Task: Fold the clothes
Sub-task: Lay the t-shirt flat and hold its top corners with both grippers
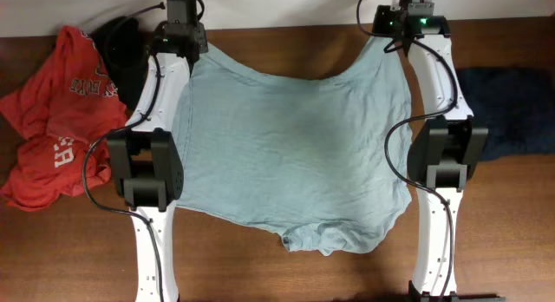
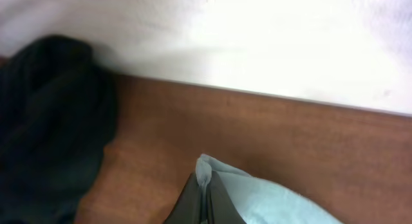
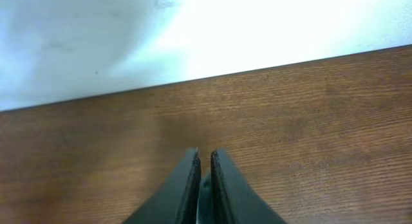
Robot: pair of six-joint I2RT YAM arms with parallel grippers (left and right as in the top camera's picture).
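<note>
A pale grey-blue T-shirt [image 1: 295,137] lies spread flat on the brown table between my two arms, hem toward the near edge. My left gripper [image 1: 185,49] is at the shirt's far left corner; in the left wrist view the left gripper [image 2: 207,176] is shut on a pinch of the pale cloth [image 2: 277,201]. My right gripper [image 1: 395,35] is at the far right corner. In the right wrist view the right gripper [image 3: 205,153] shows its jaws a hair apart, with a sliver of pale cloth [image 3: 205,193] deep between them.
Red tees with white lettering [image 1: 61,120] are heaped at the left. A black garment [image 1: 121,46] [image 2: 45,121] lies just left of my left gripper. A navy garment [image 1: 512,111] sits at the right. The table's far edge meets a white wall [image 3: 257,31].
</note>
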